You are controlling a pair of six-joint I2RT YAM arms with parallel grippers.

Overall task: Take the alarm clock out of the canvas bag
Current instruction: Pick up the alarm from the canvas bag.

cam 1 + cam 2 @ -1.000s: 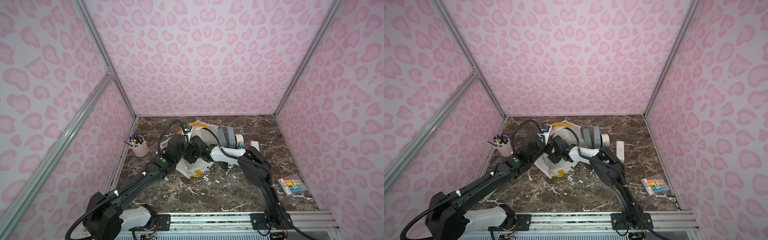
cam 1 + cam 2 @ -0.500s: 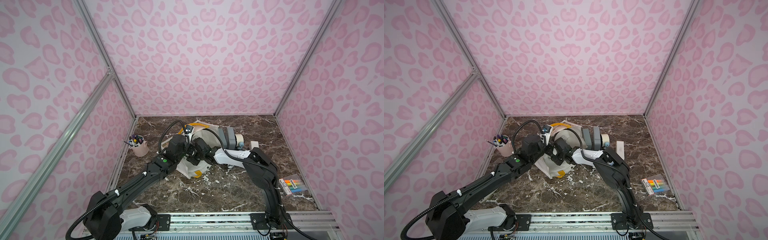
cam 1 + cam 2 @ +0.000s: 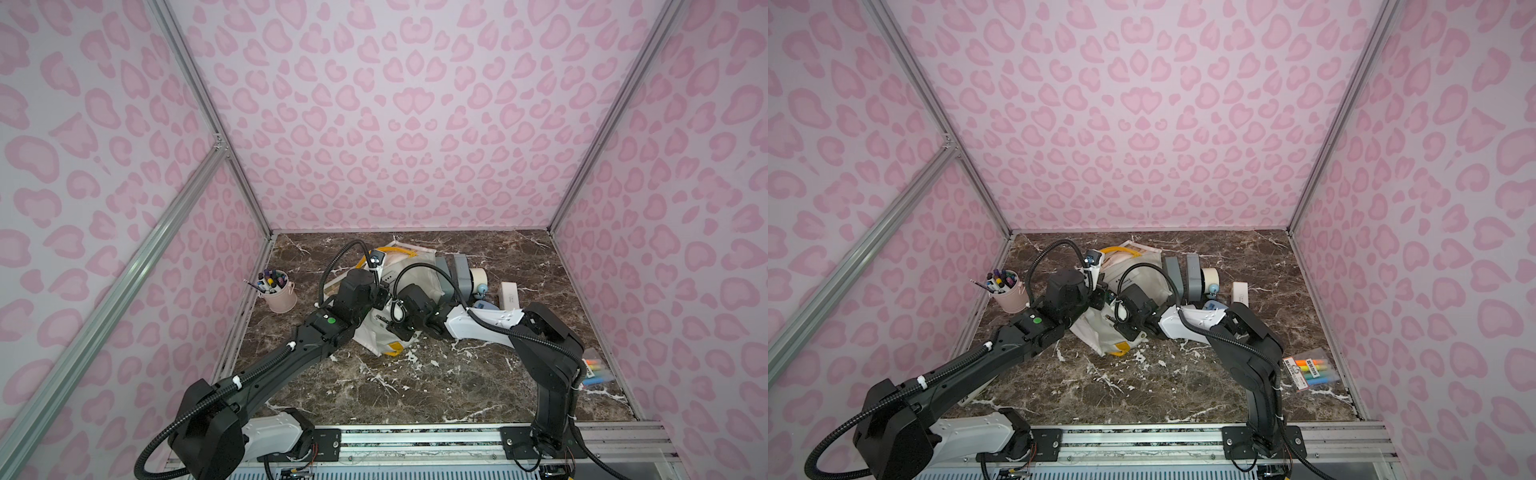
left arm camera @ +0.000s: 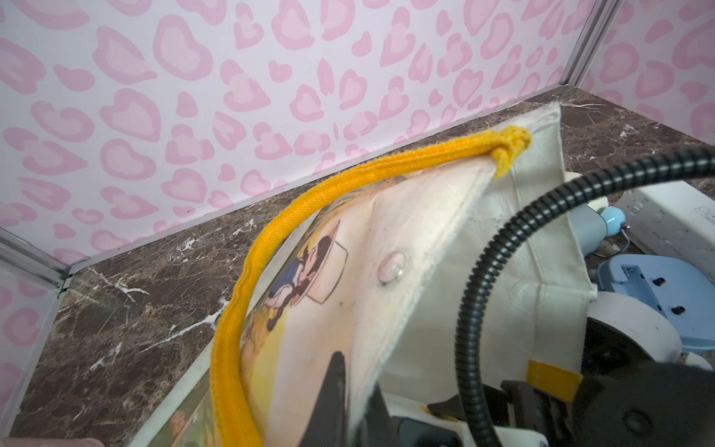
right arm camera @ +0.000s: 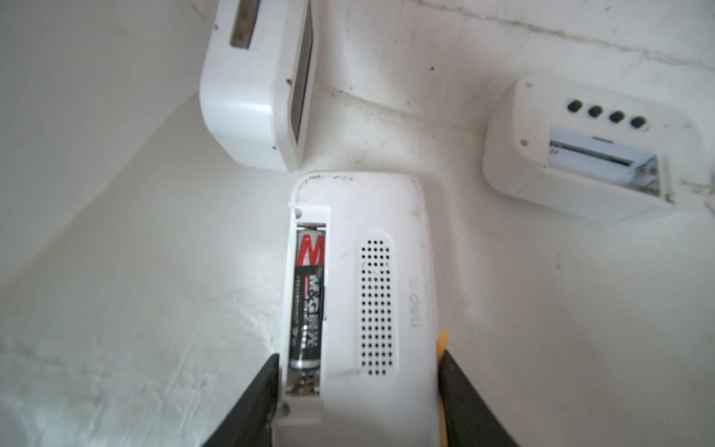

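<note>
Change: right gripper (image 5: 358, 371) narrowed onto the white alarm clock (image 5: 363, 278), jaws apparently touching both its sides.
Clock: lay inside the canvas bag (image 4: 503, 216), not yet lifted.
Support: left gripper (image 4: 354, 391) stayed clamped on the bag's rim.
</note>
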